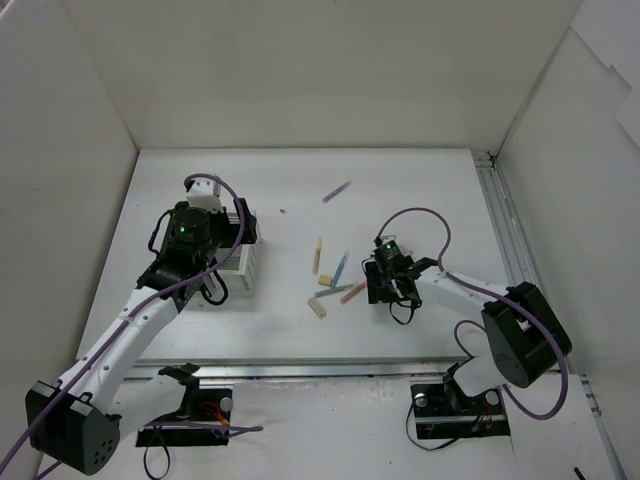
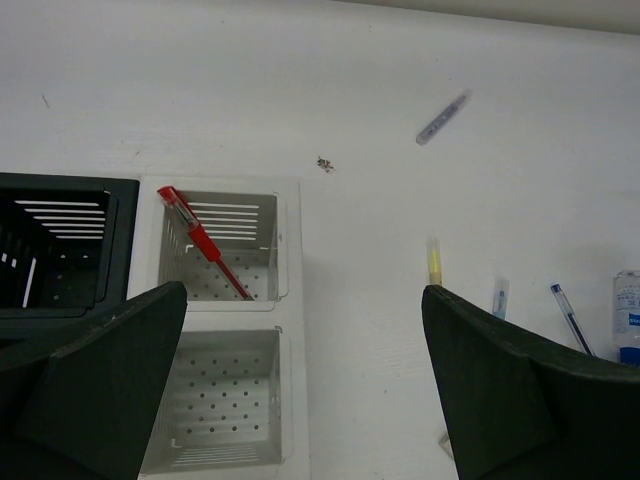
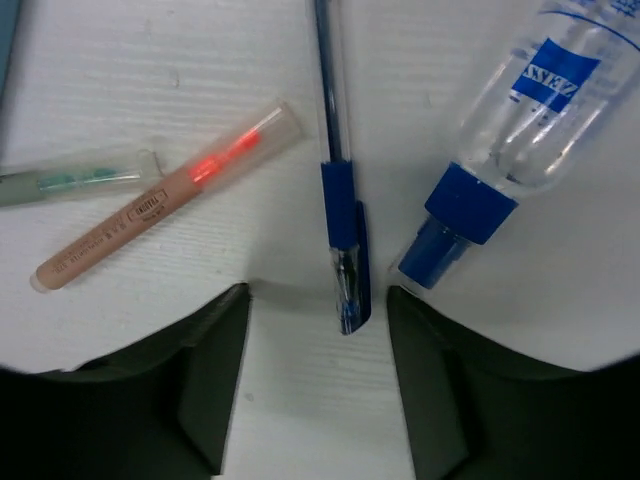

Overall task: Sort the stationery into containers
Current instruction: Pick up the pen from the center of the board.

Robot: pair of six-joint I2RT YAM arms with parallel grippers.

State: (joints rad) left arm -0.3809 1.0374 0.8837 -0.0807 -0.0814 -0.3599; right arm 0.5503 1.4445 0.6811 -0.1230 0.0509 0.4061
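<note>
White table (image 1: 420, 190): right fingers (image 3: 200, 400) apart astride blue pen (image 3: 340, 210), clear bottle (image 3: 520, 110) alongside; left fingers (image 2: 100, 380) apart, empty.

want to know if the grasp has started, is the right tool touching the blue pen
Apart. The right wrist view shows the blue pen lying between the fingers of the open right tool, with bare table on both sides of it.

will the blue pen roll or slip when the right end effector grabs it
The blue pen looks rigid and light; it should lift without bending. Its smooth round barrel may roll if nudged, though the cap's clip probably limits that. Glossy plastic might slip in the right end effector.
</note>
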